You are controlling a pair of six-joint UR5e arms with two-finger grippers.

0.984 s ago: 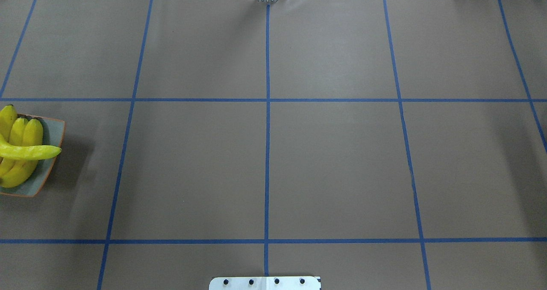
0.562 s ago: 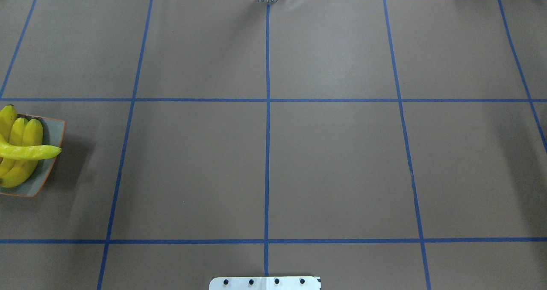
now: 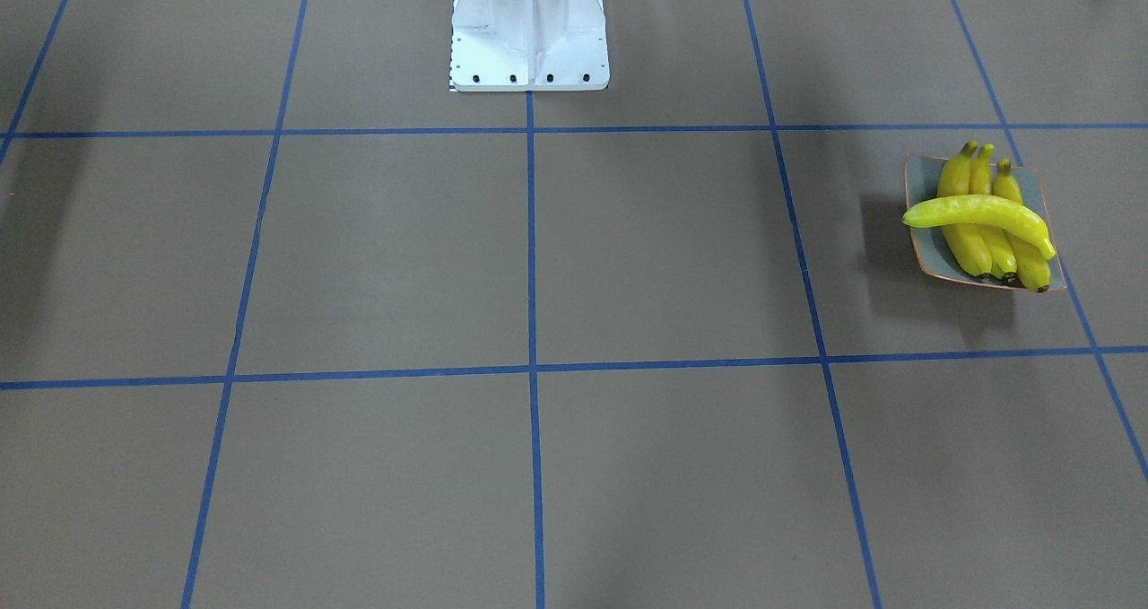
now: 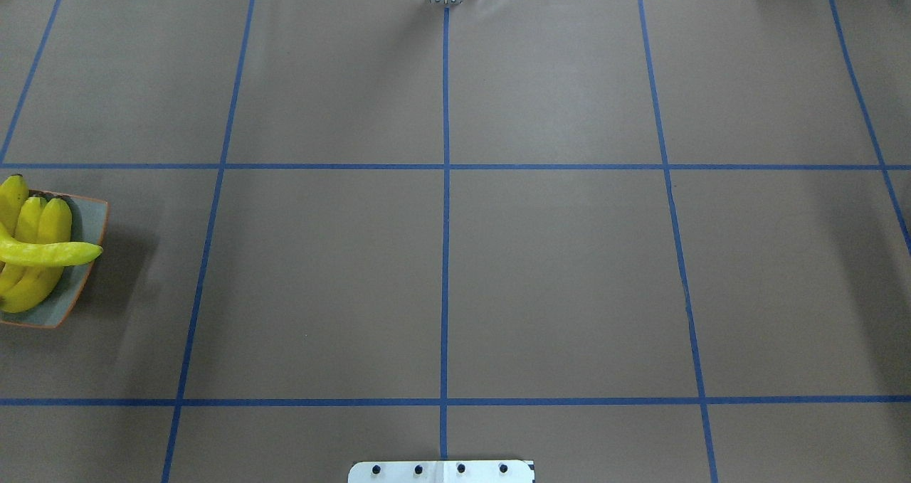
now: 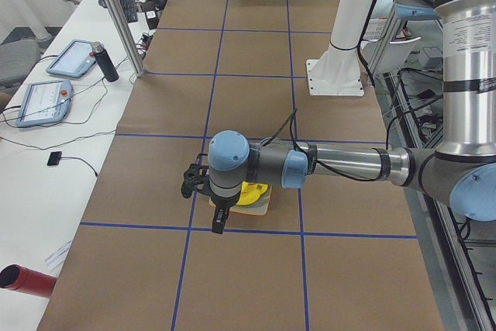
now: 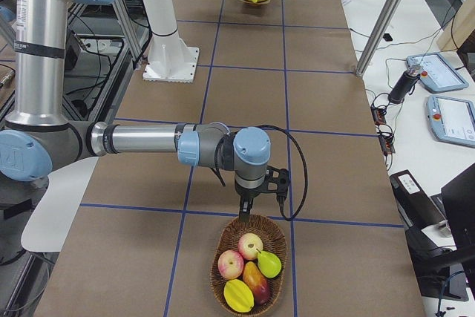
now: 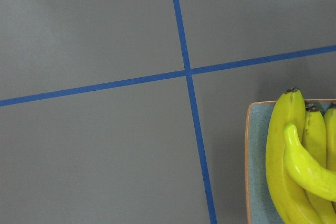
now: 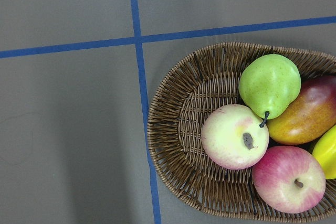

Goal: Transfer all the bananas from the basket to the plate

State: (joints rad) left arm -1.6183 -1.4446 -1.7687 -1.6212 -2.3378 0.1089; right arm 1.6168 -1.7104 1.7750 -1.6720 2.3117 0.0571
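**Bananas on plate, left end of worktop; both claws unreadable**

- **Bananas** (image 3: 978, 241): four, all lying on the plate (image 3: 1033, 183). Three lie side by side with their dark tips aligned. The paler banana (image 3: 973, 212), greenish-yellow, lies crosswise on top of them, and one end overhangs the rim.
- **Plate**: square, grey-green, thin orange rim. It stands at the robot's left end of the worktop (image 4: 555, 277), close to a crossing of the blue tape lines (image 7: 187, 72).
- **Basket** (image 8: 178, 129): oval wicker, at the robot's right end of the worktop, well apart from the plate. It holds a green pear (image 8: 269, 85), two apples (image 8: 234, 136), a mango (image 8: 307, 114) and a yellow fruit (image 8: 326, 153) cut off by the frame edge.
- **Left claw** (image 5: 217, 222): points downward near the plate's edge. Seen only from the side, so I cannot tell whether it is clenched or released.
- **Right claw** (image 6: 243, 211): points downward high above the basket. Again I cannot tell its state.
- **Worktop**: brown covering with a blue tape grid. The white robot base (image 3: 529, 35) stands at the middle of the robot's edge.
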